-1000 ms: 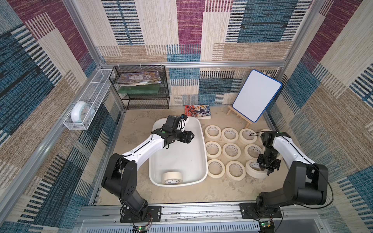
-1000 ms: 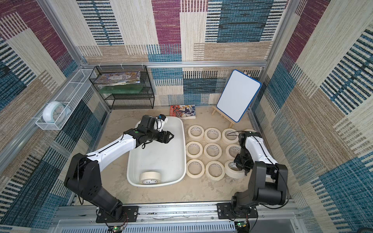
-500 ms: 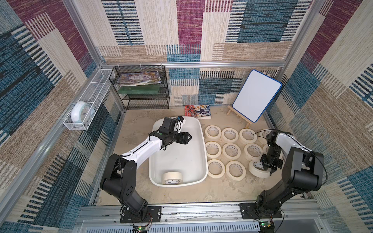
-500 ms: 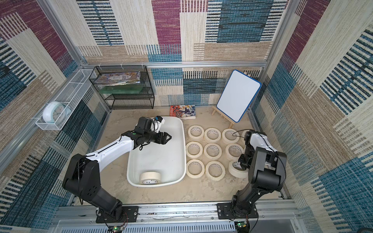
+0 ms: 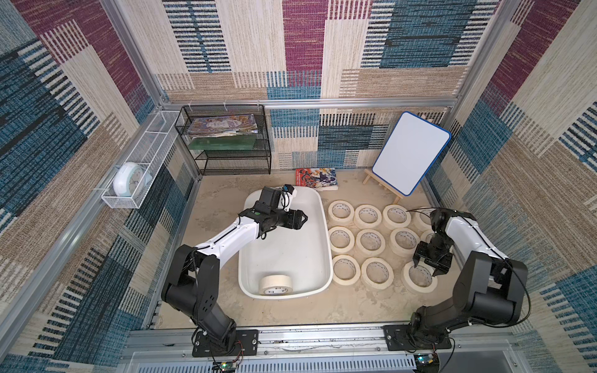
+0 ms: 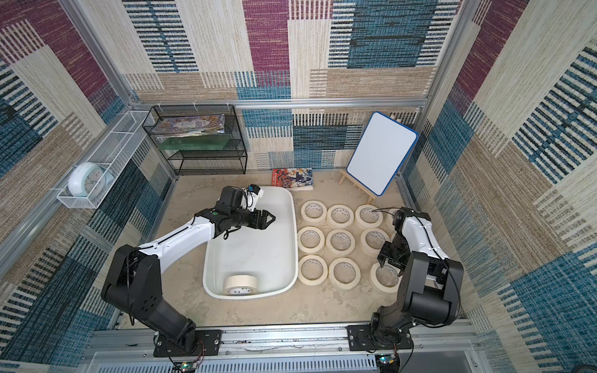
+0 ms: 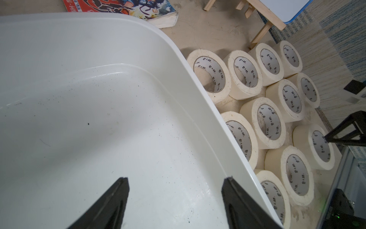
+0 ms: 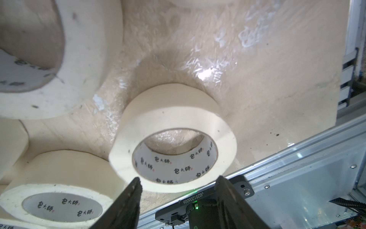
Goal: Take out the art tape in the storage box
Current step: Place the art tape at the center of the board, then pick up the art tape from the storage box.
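Box (image 5: pixel 290 255) lies on the table (image 5: pixel 355 306), left of centre, long axis running from the far edge to the near edge. One tape roll (image 5: pixel 275 284) is in the box in both top views (image 6: pixel 240 284), standing on its edge against the near wall, printed core facing the near edge of the table. Eleven rolls counted outside the box, lying flat in three rows on the right half of the table, first column (image 5: pixel 341 226) just beside the box's right wall; two rolls in the last column are partly hidden by the right arm. Left gripper (image 5: pixel 302 219) hangs over the far half of the box, tips pointing toward its right wall; wrist view shows the fingers (image 7: pixel 118 198) spread wide with only bare box floor between them. Right gripper (image 5: pixel 424 268) is over the end roll (image 8: pixel 170 117) of the near row, which lies flat on the table near the right edge. Its fingers (image 8: pixel 126 206) stand apart over that roll's rim, gripping nothing.
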Controlling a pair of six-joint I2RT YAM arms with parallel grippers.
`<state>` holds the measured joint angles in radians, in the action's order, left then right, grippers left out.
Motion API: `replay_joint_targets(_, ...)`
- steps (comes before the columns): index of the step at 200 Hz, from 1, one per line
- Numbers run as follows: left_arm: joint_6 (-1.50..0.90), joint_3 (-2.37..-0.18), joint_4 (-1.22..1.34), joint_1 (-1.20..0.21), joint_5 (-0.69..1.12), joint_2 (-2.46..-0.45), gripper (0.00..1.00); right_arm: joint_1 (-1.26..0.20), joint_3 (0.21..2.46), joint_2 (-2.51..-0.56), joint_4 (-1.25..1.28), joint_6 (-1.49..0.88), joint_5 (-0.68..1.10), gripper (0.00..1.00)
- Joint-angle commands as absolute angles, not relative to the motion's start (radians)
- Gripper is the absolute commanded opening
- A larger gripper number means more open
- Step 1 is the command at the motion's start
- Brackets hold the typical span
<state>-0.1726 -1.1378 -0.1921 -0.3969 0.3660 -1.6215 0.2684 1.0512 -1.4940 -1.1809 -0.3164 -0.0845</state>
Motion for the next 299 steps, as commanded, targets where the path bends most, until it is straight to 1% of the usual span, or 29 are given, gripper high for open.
replay_joint_targets(1, -0.165, -1.140, -0.210, -0.396, 0.364, -1.602, 0.79, 0.252, 1.107, -1.467, -1.193, -0.303, -0.044, 0.64)
replay_joint_targets(15, -0.158, -1.139, -0.232, -0.396, 0.355, -1.584, 0.79, 0.215, 1.168, -1.459, -1.211, -0.305, -0.005, 0.64)
replay_joint_targets(30, -0.155, -1.136, -0.259, -0.397, 0.339, -1.563, 0.79, 0.135, 1.228, -1.462, -1.221, -0.332, 0.000, 0.66)
replay_joint_targets(38, -0.155, -1.130, -0.274, -0.397, 0.330, -1.549, 0.80, 0.076, 1.258, -1.469, -1.220, -0.351, -0.003, 0.67)
replay_joint_targets(57, -0.156, -1.106, -0.317, -0.398, 0.308, -1.507, 0.80, -0.084, 1.315, -1.504, -1.200, -0.398, -0.007, 0.74)
replay_joint_targets(70, -0.161, -1.086, -0.357, -0.401, 0.289, -1.468, 0.80, -0.192, 1.368, -1.538, -1.179, -0.409, -0.035, 0.79)
replay_joint_targets(84, -0.168, -1.068, -0.418, -0.412, 0.263, -1.409, 0.80, -0.282, 1.426, -1.565, -1.142, -0.405, -0.064, 0.88)
replay_joint_targets(94, -0.177, -1.056, -0.472, -0.425, 0.243, -1.356, 0.80, -0.343, 1.459, -1.572, -1.108, -0.396, -0.090, 0.93)
replay_joint_targets(114, -0.193, -1.049, -0.611, -0.464, 0.183, -1.246, 0.82, -0.442, 1.494, -1.551, -1.018, -0.381, -0.149, 0.96)
replay_joint_targets(121, -0.199, -1.045, -0.656, -0.476, 0.158, -1.208, 0.84, -0.475, 1.498, -1.538, -0.978, -0.355, -0.168, 1.00)
replay_joint_targets(135, -0.227, -1.027, -0.724, -0.496, 0.110, -1.130, 0.86, -0.539, 1.486, -1.505, -0.893, -0.313, -0.231, 1.00)
replay_joint_targets(157, -0.305, -0.976, -0.776, -0.529, 0.079, -1.001, 0.87, -0.548, 1.315, -1.440, -0.637, -0.264, -0.132, 1.00)
replay_joint_targets(169, -0.353, -0.957, -0.812, -0.558, 0.070, -0.945, 0.88, -0.546, 1.274, -1.450, -0.578, -0.258, -0.085, 1.00)
replay_joint_targets(200, -0.489, -0.922, -0.900, -0.695, 0.022, -0.866, 0.88, -0.545, 1.329, -1.520, -0.589, -0.248, -0.133, 1.00)
replay_joint_targets(228, -0.632, -0.897, -0.972, -0.872, -0.005, -0.831, 0.87, -0.545, 1.382, -1.563, -0.611, -0.223, -0.181, 1.00)
replay_joint_targets(253, -0.746, -0.892, -1.043, -1.009, -0.034, -0.825, 0.86, -0.544, 1.379, -1.579, -0.601, -0.213, -0.194, 1.00)
replay_joint_targets(267, -0.771, -0.886, -1.060, -1.042, -0.029, -0.849, 0.86, -0.543, 1.376, -1.585, -0.600, -0.214, -0.192, 1.00)
replay_joint_targets(283, -0.764, -0.876, -1.059, -1.046, -0.018, -0.890, 0.86, -0.543, 1.368, -1.585, -0.600, -0.213, -0.187, 1.00)
replay_joint_targets(299, -0.750, -0.873, -1.050, -1.045, -0.061, -0.922, 0.86, -0.542, 1.359, -1.579, -0.598, -0.214, -0.193, 1.00)
